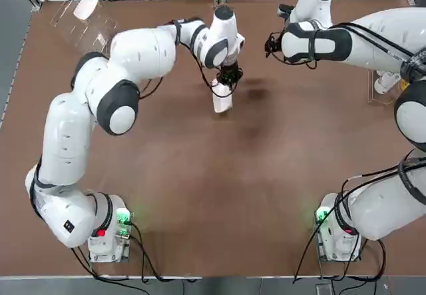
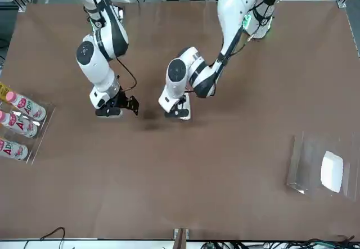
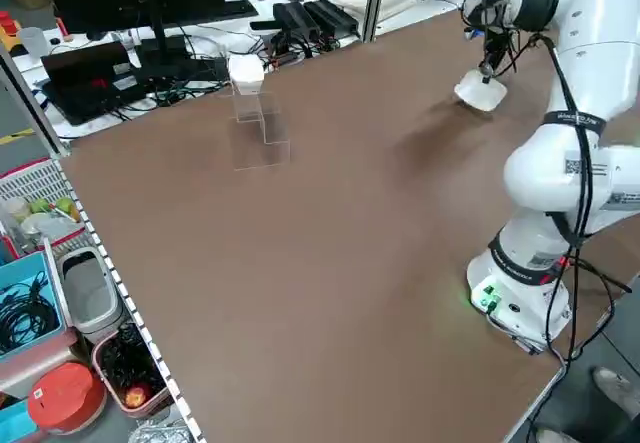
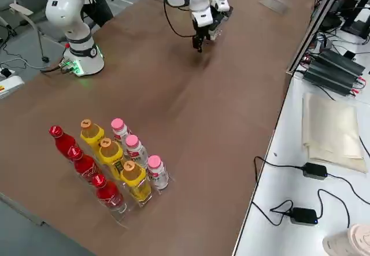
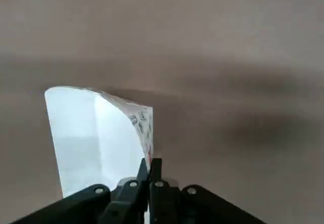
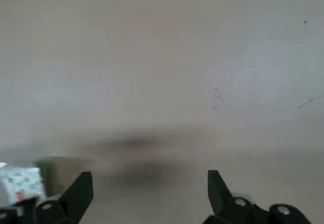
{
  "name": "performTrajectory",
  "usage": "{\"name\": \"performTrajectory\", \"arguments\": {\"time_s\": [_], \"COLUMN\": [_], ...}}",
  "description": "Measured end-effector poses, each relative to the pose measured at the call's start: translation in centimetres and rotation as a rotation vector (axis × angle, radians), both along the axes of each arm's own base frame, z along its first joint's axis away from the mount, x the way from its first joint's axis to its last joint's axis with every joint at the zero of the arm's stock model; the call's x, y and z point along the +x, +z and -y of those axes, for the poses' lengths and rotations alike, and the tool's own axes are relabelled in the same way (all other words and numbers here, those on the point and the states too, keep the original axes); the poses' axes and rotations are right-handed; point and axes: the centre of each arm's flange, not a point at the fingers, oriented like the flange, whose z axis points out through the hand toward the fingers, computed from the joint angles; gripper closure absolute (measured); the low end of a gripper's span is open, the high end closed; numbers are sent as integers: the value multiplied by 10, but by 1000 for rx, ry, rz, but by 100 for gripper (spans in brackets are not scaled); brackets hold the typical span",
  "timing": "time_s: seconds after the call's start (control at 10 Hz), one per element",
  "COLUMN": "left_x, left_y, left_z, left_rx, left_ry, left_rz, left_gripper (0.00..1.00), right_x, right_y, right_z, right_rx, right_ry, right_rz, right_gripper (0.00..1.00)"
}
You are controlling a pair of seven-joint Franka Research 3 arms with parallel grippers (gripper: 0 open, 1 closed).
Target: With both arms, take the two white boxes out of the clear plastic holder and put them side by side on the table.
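Nearest the overhead camera, two white jointed robot arms (image 1: 123, 102) reach over a brown counter (image 1: 200, 208). The left tool (image 5: 150, 161) is clenched on a white box (image 5: 96, 138), held above the counter's middle. To its right, the right tool (image 6: 150, 173) hovers, fingers spread, empty. The second white box (image 1: 86, 6) sits in the clear plastic holder (image 1: 65, 30), at the counter's far left.
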Motion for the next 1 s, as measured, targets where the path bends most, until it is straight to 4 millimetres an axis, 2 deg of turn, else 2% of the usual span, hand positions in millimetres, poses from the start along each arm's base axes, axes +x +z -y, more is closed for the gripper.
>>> {"name": "performTrajectory", "arguments": {"time_s": [0.1,0.2,0.4,0.5,0.6,0.7,0.8,1.0], "left_x": [0,8,30,49,76,103,126,165], "left_y": [-1,6,36,61,91,116,131,139], "left_z": [4,1,-10,-32,-72,-121,-170,-268], "left_rx": [-17,-27,-41,-14,28,69,119,266], "left_ry": [18,30,58,85,85,57,19,-72], "left_rz": [13,27,50,40,22,2,-3,12], "left_gripper": [86,69,39,26,10,2,3,7], "right_x": [0,0,0,0,-1,-6,-17,-48], "right_y": [0,0,-1,0,-1,-3,-9,-34], "right_z": [1,1,2,1,-1,-11,-32,-86], "right_rx": [0,0,0,1,6,16,33,70], "right_ry": [-3,-5,-5,-7,-21,-49,-83,-148], "right_rz": [-1,-1,-1,0,3,7,17,26], "right_gripper": [0,0,0,0,0,0,0,0]}}
